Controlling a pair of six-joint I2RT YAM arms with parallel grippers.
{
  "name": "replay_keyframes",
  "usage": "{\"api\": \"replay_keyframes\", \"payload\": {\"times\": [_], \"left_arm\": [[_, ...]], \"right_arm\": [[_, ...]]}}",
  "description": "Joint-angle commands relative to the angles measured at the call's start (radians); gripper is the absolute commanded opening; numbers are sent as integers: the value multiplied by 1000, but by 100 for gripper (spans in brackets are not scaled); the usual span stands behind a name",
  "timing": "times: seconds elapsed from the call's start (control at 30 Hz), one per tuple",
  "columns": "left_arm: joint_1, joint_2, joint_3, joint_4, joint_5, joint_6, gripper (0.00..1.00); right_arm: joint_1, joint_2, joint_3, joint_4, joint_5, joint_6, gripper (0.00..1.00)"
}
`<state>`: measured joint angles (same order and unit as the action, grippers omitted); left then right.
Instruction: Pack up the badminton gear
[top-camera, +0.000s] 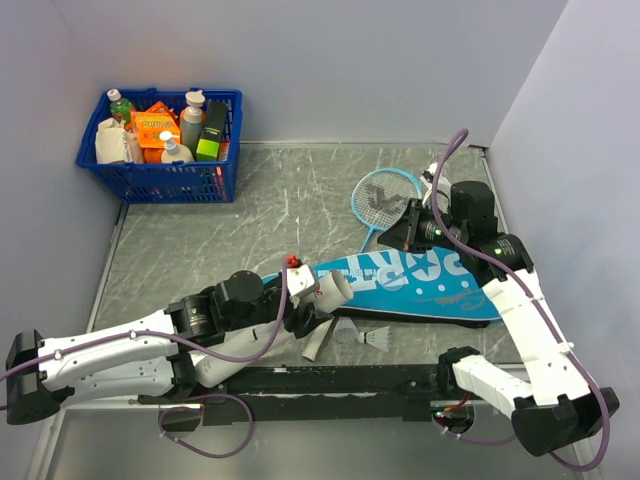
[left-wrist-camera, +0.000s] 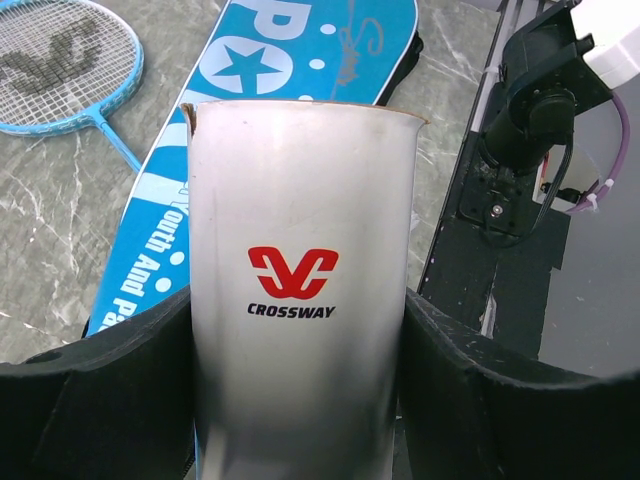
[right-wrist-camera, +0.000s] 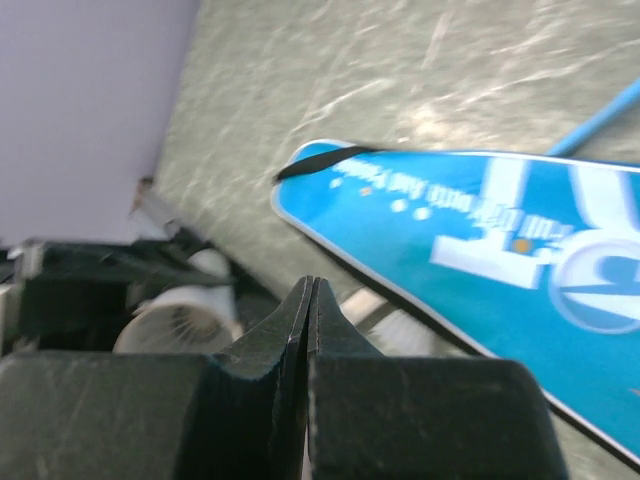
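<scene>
The table (top-camera: 230, 250) is closed in by pale walls (top-camera: 300, 60) on the left, far and right sides, and a black rail (top-camera: 330, 380) runs along its near edge between the arm bases. A blue basket (top-camera: 160, 182) of bottles and boxes fills the far left corner. The widest bare stretch is the grey marbled surface from below the basket across the middle; the right half is crowded. There the teal cover (top-camera: 430, 285) lies flat, its broad end by the right arm and its narrow end pointing left, with white "SPORT" lettering and a star. Beyond it lies the racket (top-camera: 385, 195), a light-blue frame with white strings, its thin shaft running under the cover and a white handle showing at the near side. A white feather shuttlecock (top-camera: 378, 339) lies just beside the cover's near edge. The left tool (top-camera: 300, 300) is clamped around the long white tube (left-wrist-camera: 300, 200), one black finger (left-wrist-camera: 120, 390) on each side, the tube's open, brown-rimmed end aimed toward the cover and its side printed with a red logo and "CROSSWAY". The right tool (right-wrist-camera: 310, 290) hangs above the cover with its fingers pressed together and nothing between them.
</scene>
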<state>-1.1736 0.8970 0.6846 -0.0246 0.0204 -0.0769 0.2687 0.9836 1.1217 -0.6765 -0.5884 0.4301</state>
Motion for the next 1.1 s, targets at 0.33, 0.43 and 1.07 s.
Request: {"api": "replay_keyframes", "payload": {"times": [0.33, 0.43, 1.07], "left_arm": [[-17, -35, 18, 57, -17, -38, 1], [-18, -44, 21, 49, -17, -49, 1], [-31, -46, 36, 28, -48, -81, 1]], "right_arm": [[-6, 93, -134, -12, 375, -31, 55], [1, 144, -180, 18, 401, -14, 61], [202, 90, -253, -93, 435, 160, 65]]}}
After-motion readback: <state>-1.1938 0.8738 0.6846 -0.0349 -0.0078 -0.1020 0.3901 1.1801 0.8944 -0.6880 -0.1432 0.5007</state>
